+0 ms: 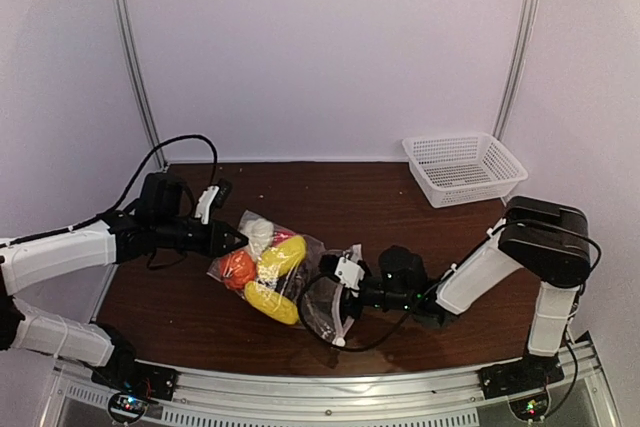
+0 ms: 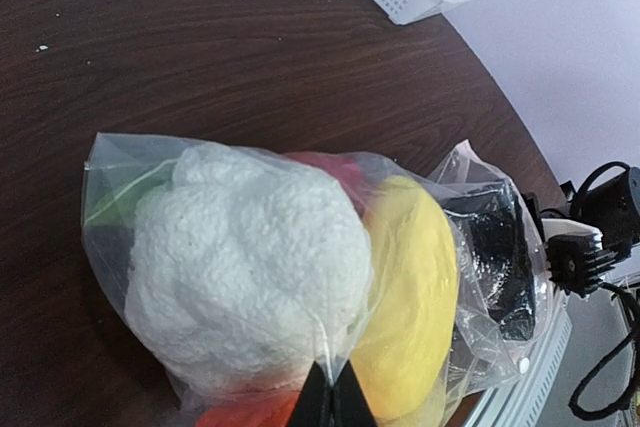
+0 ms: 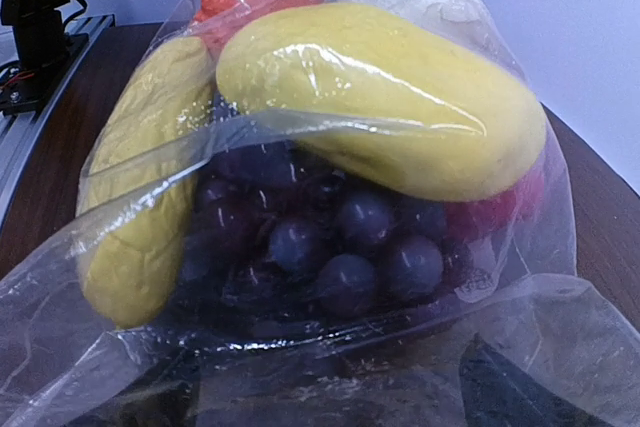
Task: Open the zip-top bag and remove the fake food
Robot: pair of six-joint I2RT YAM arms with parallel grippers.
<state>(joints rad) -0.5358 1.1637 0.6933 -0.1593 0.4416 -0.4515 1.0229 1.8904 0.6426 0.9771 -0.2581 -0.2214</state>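
Spread wide, the right jaws stand at the near end of the clear, crinkly plastic zip-top bag (image 1: 318,250). The right wrist view shows loose film lying between them, and no firm pinch is evident. The bag lies on its side on the dark brown wooden counter (image 1: 330,192), roughly mid-way between the two arms.

All the fake food is inside the film:
- two long yellow pieces (image 1: 270,302)
- a dark purple grape cluster (image 3: 330,237)
- a round orange piece (image 1: 237,267)
- a knobbly white piece (image 2: 240,257)
- a pinkish-red piece (image 3: 490,212)

At the bag's farther left end, the left jaws are pressed together. They appear to pinch a fold of film just below the white piece.

A white mesh plastic basket (image 1: 440,192) stands well apart at the far right corner. Nothing shows inside it.

Assessment: the task is at an early stage. One end of the bag is secured and the other is being approached. Whether the zip mouth is parted cannot be told from these views. No item has been removed, so opening the bag and taking out every piece is left to do.
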